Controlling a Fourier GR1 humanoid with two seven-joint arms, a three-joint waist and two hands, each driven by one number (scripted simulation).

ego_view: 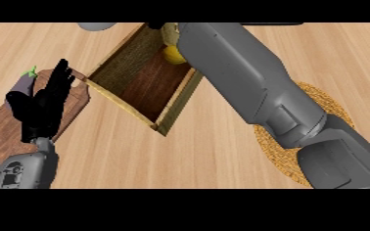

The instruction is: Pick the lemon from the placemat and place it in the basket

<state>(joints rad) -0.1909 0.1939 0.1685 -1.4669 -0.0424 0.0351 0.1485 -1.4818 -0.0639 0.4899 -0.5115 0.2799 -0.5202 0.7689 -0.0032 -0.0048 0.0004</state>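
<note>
Lemon [172, 55] in basket [175, 106] at 12 o'clock, right forearm [245, 83] above it; right hand's fingers hidden, can't tell. Left hand [43, 103] at 9 o'clock, fingers straight, over board [72, 108] and eggplant [23, 85]. Placemat [278, 151] at 4 o'clock.

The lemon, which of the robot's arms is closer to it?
Right. The right forearm reaches over the basket, right beside the lemon. The left hand rests open at the left edge, beyond the basket.

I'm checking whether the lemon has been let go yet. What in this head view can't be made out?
- Right hand: hidden behind its own grey forearm over the basket; whether it is open or shut is unknown.
- Lemon: only part of it shows past the forearm; held or released cannot be told.
- Placemat: mostly covered by the arm.
- Eggplant: partly behind the open left hand.
</note>
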